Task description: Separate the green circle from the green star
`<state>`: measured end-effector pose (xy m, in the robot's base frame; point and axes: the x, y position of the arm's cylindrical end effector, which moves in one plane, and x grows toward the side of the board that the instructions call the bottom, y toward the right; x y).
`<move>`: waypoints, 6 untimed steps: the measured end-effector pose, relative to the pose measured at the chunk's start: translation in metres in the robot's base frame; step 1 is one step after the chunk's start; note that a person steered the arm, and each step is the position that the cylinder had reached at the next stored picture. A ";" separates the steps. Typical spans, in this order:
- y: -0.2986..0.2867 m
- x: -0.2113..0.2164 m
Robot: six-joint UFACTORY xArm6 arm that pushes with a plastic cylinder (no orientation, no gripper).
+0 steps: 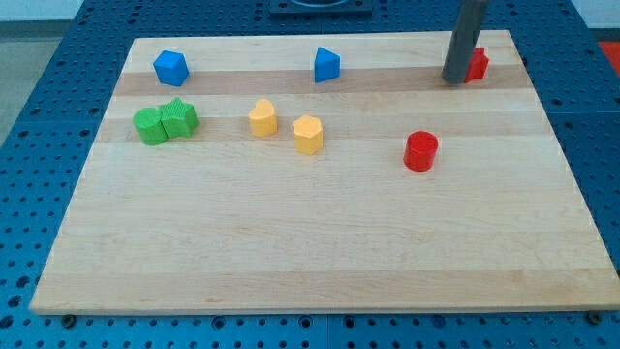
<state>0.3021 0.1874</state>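
My tip [454, 79] rests at the desk's [320, 252] top right, touching a red block [477, 64]; there is no claw, just the rod. The green circle [150, 126] and green star [179, 118] sit touching at the view's left. I judge separation not yet begun: next I must cross leftward and wedge between them

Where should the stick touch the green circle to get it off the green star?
My tip only pushes, no gripping. The green star touches the green circle on its right, blocking that side. I'd probably come from the view's top, touch the circle's top edge at its middle, and push toward the view's bottom. My tip sits far right, beside a red block.
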 end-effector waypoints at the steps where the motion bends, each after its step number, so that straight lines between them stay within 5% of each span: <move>1: -0.001 0.024; 3: -0.050 0.061; 6: -0.076 0.060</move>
<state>0.3625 0.1118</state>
